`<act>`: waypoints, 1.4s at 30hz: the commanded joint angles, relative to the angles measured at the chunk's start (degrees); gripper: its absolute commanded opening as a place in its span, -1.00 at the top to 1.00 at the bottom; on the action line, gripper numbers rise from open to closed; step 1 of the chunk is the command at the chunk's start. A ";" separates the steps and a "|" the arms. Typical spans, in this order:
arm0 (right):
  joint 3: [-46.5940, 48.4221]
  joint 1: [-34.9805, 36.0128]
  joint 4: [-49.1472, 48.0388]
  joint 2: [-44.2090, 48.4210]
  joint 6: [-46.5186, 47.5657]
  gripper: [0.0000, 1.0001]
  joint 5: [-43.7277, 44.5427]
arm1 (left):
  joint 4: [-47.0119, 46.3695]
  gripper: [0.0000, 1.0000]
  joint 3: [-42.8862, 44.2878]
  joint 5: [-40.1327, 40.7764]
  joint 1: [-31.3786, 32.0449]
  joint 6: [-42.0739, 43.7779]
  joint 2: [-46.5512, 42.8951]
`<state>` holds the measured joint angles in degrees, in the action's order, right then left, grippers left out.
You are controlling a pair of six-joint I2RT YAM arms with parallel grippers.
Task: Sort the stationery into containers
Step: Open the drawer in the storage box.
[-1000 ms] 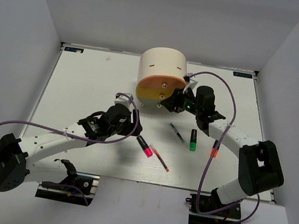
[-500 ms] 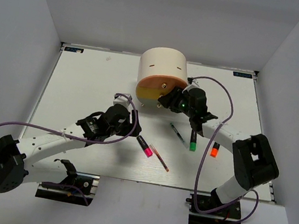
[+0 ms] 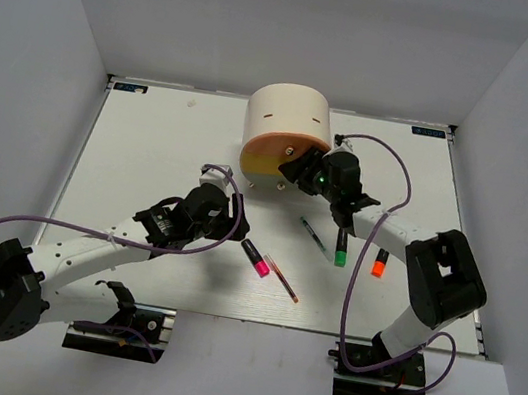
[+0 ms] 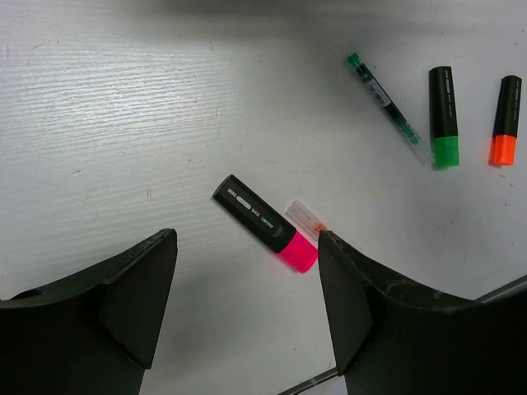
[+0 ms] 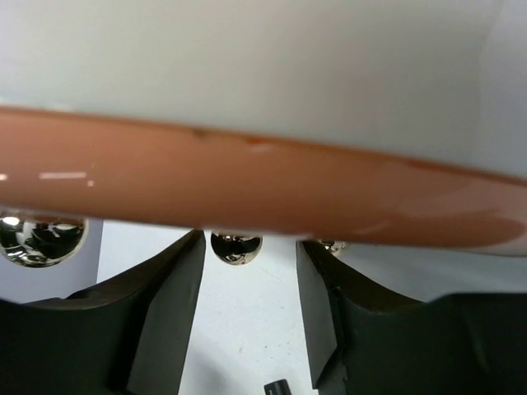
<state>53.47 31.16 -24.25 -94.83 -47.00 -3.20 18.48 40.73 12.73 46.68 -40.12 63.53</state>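
The cream arch-topped cabinet [image 3: 287, 120] stands at the back centre, its orange front [image 3: 269, 153] facing me. My right gripper [image 3: 296, 170] is open at that front. In the right wrist view a pale surface fills the top, with an orange band below it, and a small round metal knob [image 5: 235, 247] sits between my fingertips [image 5: 251, 304], untouched. My left gripper [image 3: 228, 214] is open and empty above the table [image 4: 247, 313]. Just ahead of it lie the pink highlighter [image 4: 265, 223] and the thin red pen [image 4: 303, 216]. The erasers are out of view.
A thin dark pen with a green end [image 3: 314, 234], the green highlighter [image 3: 340, 249] and the orange highlighter [image 3: 378, 264] lie on the table right of centre, under my right forearm. Two more knobs [image 5: 41, 239] [image 5: 333, 245] show beside my right fingers.
My right gripper has turned and shifted slightly at the cabinet front, bringing a knob between its fingers. Its forearm has shifted only slightly. The left arm has barely moved.
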 commanded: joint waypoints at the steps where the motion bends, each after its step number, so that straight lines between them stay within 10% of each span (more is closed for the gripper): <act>1: 2.43 0.31 -3.52 -0.62 -1.95 -0.06 2.23 | 0.33 -0.59 -0.48 0.72 0.26 -0.31 -0.51; 12: -0.30 0.84 -4.67 0.78 -2.22 0.54 1.71 | 0.33 -0.59 0.58 0.19 0.26 0.22 1.34; 30: -12.60 1.97 -0.89 12.21 -5.38 0.57 -2.07 | -1.96 -0.61 1.11 -2.53 0.26 0.22 3.01; 42: -14.97 2.15 0.34 15.98 -3.97 -0.44 -4.62 | -2.48 -0.61 2.78 -3.59 0.78 0.22 4.85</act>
<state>39.46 33.19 -24.49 -82.24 -51.42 -6.92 17.28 41.36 9.91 46.74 -40.07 68.60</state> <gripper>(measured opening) 0.704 0.798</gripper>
